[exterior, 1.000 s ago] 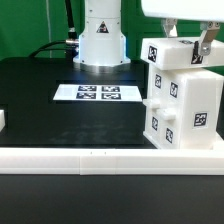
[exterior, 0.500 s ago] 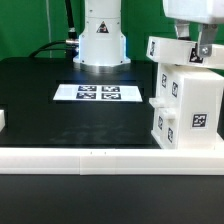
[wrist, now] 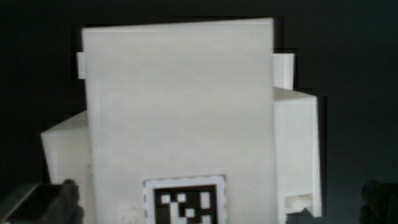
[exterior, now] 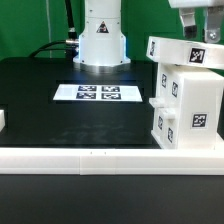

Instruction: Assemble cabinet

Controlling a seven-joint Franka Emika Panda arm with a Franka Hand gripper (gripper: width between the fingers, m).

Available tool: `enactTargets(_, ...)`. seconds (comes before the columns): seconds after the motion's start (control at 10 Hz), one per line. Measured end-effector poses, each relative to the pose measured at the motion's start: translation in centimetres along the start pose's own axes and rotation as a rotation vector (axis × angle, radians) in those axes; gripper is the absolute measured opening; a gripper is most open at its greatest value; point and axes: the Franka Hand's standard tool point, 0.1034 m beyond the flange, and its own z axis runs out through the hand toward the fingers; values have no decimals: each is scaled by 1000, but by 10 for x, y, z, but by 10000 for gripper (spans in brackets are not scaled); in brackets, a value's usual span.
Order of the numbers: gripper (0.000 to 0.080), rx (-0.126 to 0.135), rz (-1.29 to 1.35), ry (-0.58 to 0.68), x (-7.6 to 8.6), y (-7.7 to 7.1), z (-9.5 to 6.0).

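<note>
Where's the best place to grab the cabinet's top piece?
Probably across the top piece, on its two long edges, coming straight down from above: it lies broad face up on the cabinet, both edges bare, and the open gripper hangs over it.

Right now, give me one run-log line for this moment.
step: cabinet assembly | gripper: open, above cabinet | cabinet: upright, exterior view's right | marker board: exterior view's centre

One table carries one cabinet, one marker board with four tags, one long white rail and one small white block at the exterior view's left. One robot base stands at the far side. One hand hangs above.
</note>
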Motion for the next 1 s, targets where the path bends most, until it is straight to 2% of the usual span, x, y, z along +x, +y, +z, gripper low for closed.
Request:
enactTargets(0.2, 797, -12, -47, 1, -1, 2, 3)
enactTargets(0.3, 797, -110, -169, 4, -6, 7, 7)
enactTargets(0.4, 797, -164, -423, 26, -7, 2, 3)
enactTargets(0.5, 797, -189, -625, 18, -10, -2, -1)
enactTargets(0.6, 797, -227, -798, 6, -12, -2, -2)
enactTargets(1.0, 797, -234, -1164, -37, -10, -3, -1)
